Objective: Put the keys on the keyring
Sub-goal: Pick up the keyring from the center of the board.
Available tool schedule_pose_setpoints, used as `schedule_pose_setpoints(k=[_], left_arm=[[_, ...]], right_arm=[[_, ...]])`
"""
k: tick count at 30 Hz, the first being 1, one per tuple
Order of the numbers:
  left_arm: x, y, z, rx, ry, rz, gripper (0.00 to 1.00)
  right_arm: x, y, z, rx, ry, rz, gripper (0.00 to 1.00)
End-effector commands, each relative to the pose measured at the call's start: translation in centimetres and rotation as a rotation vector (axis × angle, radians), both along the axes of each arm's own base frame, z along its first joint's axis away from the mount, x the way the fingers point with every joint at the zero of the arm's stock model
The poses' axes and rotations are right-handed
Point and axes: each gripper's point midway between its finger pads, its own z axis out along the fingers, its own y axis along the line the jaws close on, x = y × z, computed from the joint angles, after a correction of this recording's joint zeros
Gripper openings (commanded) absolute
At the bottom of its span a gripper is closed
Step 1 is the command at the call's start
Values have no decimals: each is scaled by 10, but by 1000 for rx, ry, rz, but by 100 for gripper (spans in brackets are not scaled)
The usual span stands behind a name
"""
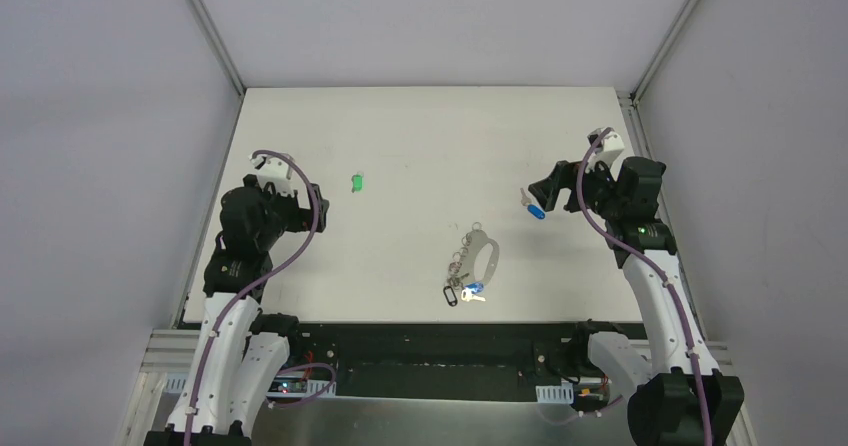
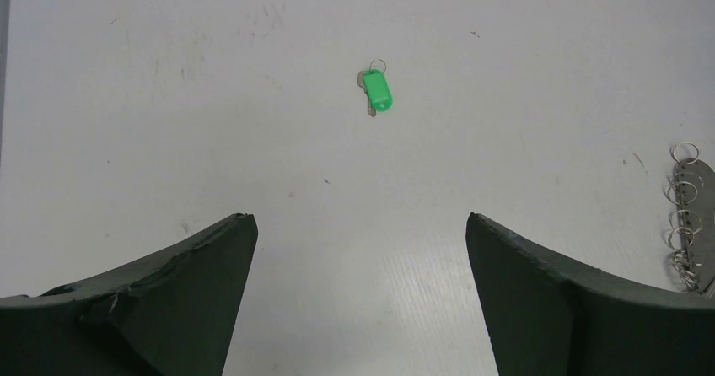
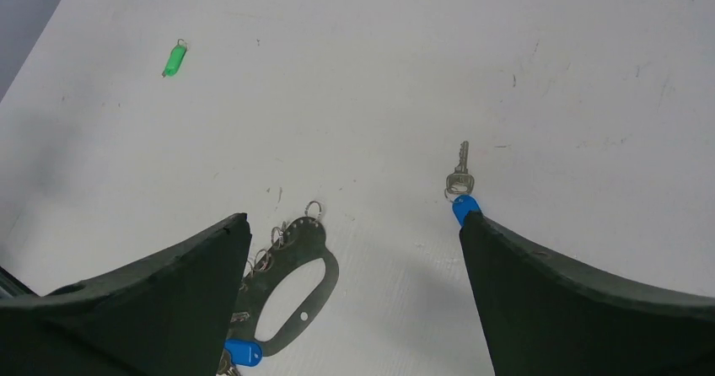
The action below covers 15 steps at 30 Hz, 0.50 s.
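Green key (image 1: pixel 357 182) and blue key (image 1: pixel 533 206) lie loose on the surface (image 1: pixel 420 136), both off the keyring (image 1: pixel 487 256).

The left pincer (image 2: pixel 358 220) and the right pincer (image 3: pixel 352 217) both stand wide apart, grasping nothing. The keyring lies flat toward the near edge. The green key is well apart at its 10 o'clock. The blue key is near at its 1 o'clock, just beside the right pincer's tip, its head partly hidden behind one finger in the wrist view. Each key looks light, stiff and flat, and likely to skid on the smooth top. The plastic head seems the better hold, leaving the small ring at its end free. No container is in view. The keyring's row of small rings (image 1: pixel 458 259) appears to carry a black tag (image 1: pixel 450 295) and a blue-headed key (image 1: pixel 472 290) at its 6 o'clock end.
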Motion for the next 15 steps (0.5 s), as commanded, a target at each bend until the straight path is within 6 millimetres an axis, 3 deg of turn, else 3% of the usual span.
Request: schedule_pose_setpoints(k=[1, 8, 15], left_arm=[[5, 2, 7, -10, -33, 11, 100], [7, 3, 1, 0, 2, 12, 100], [3, 6, 8, 38, 29, 9, 100]], right_arm=[[-2, 5, 6, 3, -23, 43, 98], [0, 3, 1, -7, -11, 34, 98], [-2, 10, -4, 4, 17, 84, 98]])
